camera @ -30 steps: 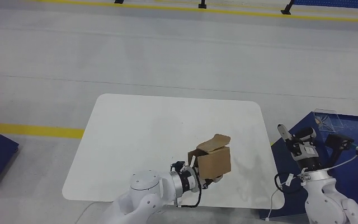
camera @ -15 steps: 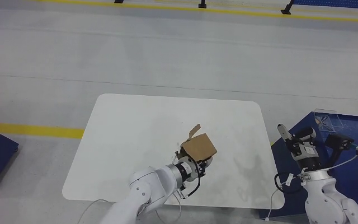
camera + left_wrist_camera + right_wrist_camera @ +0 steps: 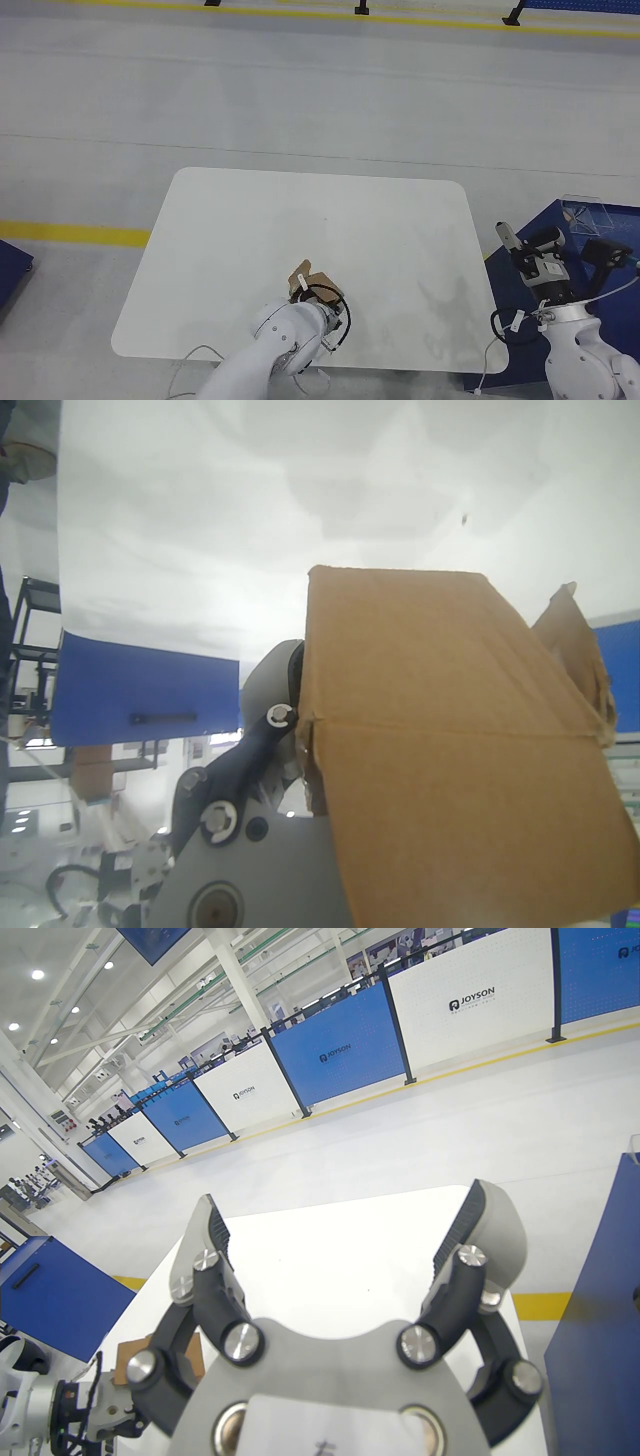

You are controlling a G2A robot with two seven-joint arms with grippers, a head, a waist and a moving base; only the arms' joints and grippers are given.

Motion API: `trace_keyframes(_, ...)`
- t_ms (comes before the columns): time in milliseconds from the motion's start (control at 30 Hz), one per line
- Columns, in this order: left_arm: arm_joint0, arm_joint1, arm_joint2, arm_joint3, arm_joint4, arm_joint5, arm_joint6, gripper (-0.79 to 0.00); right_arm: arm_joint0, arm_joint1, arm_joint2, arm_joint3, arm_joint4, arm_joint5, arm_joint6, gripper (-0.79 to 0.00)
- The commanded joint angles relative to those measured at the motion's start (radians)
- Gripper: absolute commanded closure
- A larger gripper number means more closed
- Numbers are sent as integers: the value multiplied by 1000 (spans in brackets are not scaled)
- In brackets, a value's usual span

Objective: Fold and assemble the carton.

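The left tool [image 3: 292, 687] pinches the carton [image 3: 450, 725] by one wall. One grey finger with its dark pad lies against the outside of the cardboard at a torn corner, and the opposite finger is hidden behind the board. The carton stands out in front of the tool's palm, so close that its brown side panels cover most of what lies ahead of the fingers. A crease runs across the nearer panel. At the end farthest from the visible finger, a ragged flap [image 3: 570, 635] sticks out at an angle from the body. From above, the carton shows just past the left wrist, over the white worktop [image 3: 250, 220] and close to the edge nearest the robot. Whether it rests on the surface or hangs clear of it I cannot tell.

The right tool [image 3: 344, 1202] is spread wide, its two ribbed fingers well apart. It is held beside the worktop's edge and aimed across it, so bare white surface lies ahead of the fingertips. From this tool the carton is far off to one side, down by the tool's base and partly behind a finger linkage. A blue cabinet [image 3: 595, 1288] stands close on the tool's other side.
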Motion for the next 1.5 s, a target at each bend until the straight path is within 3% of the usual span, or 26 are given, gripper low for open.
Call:
trace_keyframes(0, -15, -11, 3, 48, -8, -81, 58, 0, 0, 0, 0, 0, 0, 0, 0, -785)
trace_keyframes(233, -81, -40, 31, 170, -6, -122, 71, 0, 0, 0, 0, 0, 0, 0, 0, -785)
trace_keyframes(267, -83, -43, 33, 181, -13, -123, 70, -132, 0, 0, 0, 0, 0, 0, 0, -785)
trace_keyframes(300, -92, -47, 40, 199, -16, -113, 69, -360, 0, 0, 0, 0, 0, 0, 0, -785)
trace_keyframes(333, -97, -51, 42, 214, -16, -110, 62, -785, 0, 0, 0, 0, 0, 0, 0, -785)
trace_keyframes(467, -108, -60, 48, 239, -6, -111, 40, -785, 0, 0, 0, 0, 0, 0, 0, -785)
trace_keyframes(567, -95, -63, 49, 197, 26, -115, 44, -785, 0, 0, 0, 0, 0, 0, 0, -785)
trace_keyframes(767, 25, -37, 43, -119, 237, -94, 43, -785, 0, 0, 0, 0, 0, 0, 0, -785)
trace_keyframes(833, 91, -17, 40, -279, 358, -13, 2, -785, 0, 0, 0, 0, 0, 0, 0, -785)
trace_keyframes(933, 154, 14, 38, -423, 575, 139, -99, -785, 0, 0, 0, 0, 0, 0, 0, -785)
trace_keyframes(1033, 212, 43, -2, -465, 738, 252, -230, -785, 0, 0, 0, 0, 0, 0, 0, -785)
trace_keyframes(1133, 272, 60, -52, -455, 713, 319, -368, -785, 0, 0, 0, 0, 0, 0, 0, -785)
trace_keyframes(1467, 272, 60, -52, -455, 713, 319, -368, -785, 0, 0, 0, 0, 0, 0, 0, -785)
